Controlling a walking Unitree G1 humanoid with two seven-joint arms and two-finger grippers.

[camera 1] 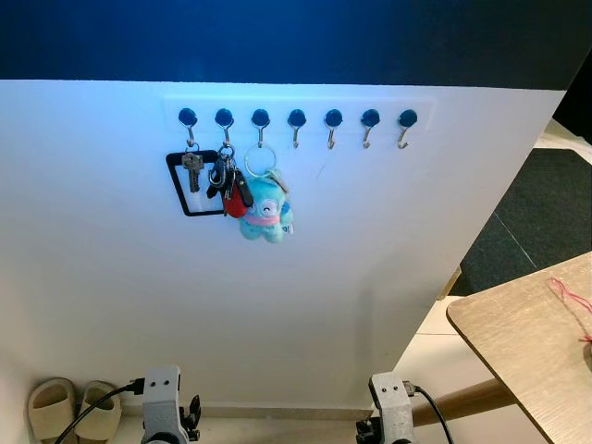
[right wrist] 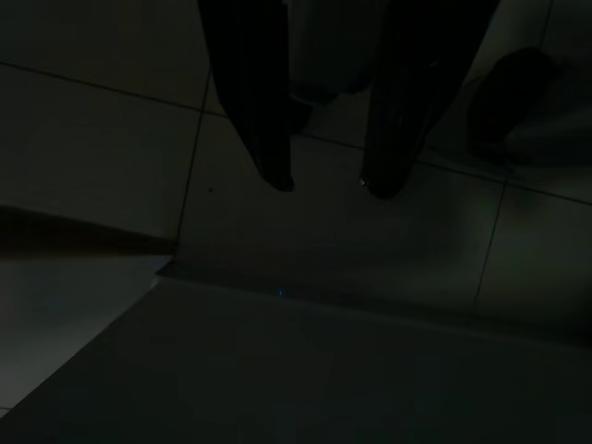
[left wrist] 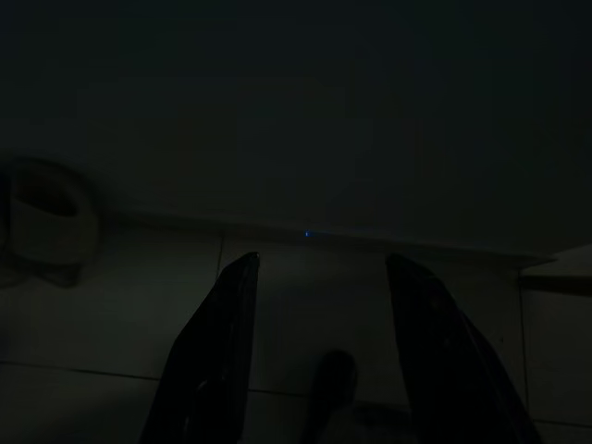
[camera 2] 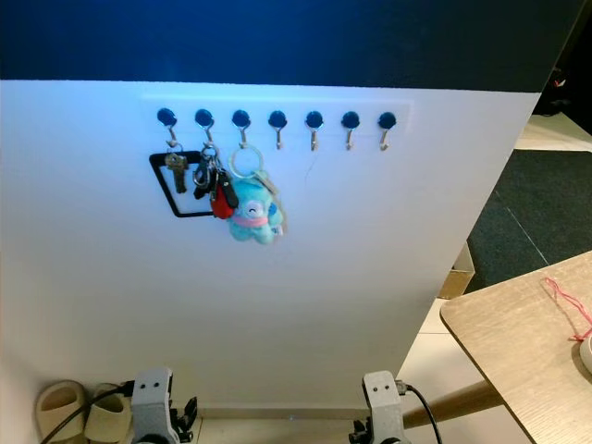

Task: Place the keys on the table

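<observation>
- Keys (camera 1: 227, 180) hang in a bunch from the second hook of a hook rail (camera 1: 296, 117) on the white wall (camera 1: 277, 305), with a red fob among them. They are out of the way up there, well apart from the tabletop.
- Just beside them, on the first hook, a single silver key (camera 1: 191, 171) hangs inside a black loop (camera 1: 185, 185). On the third hook a ring carries a blue plush toy (camera 1: 265, 211), which rests against the bunch. The other four hooks are bare.
- The wooden tabletop (camera 1: 527, 342) juts in at the robot's lower right, with a thin red cord (camera 1: 572, 298) lying on it. This is where the keys are meant to go, so a reach up and a turn to the right seem needed.
- The left pincer (left wrist: 319, 277) hangs low over the tiled floor (left wrist: 305, 277), its two black fingers spread wide and holding nothing. The arm is idle, its wrist housing low in the head views.
- The right pincer (right wrist: 326, 180) also points at the floor, fingers apart with a clear gap and nothing between them. It hangs idle too.
- A pair of beige slippers (camera 1: 72, 407) sits on the floor by the wall at the robot's left.
- In my judgement nothing is grasped yet, and the plush toy crowding the bunch could snag when the keys are lifted off.
</observation>
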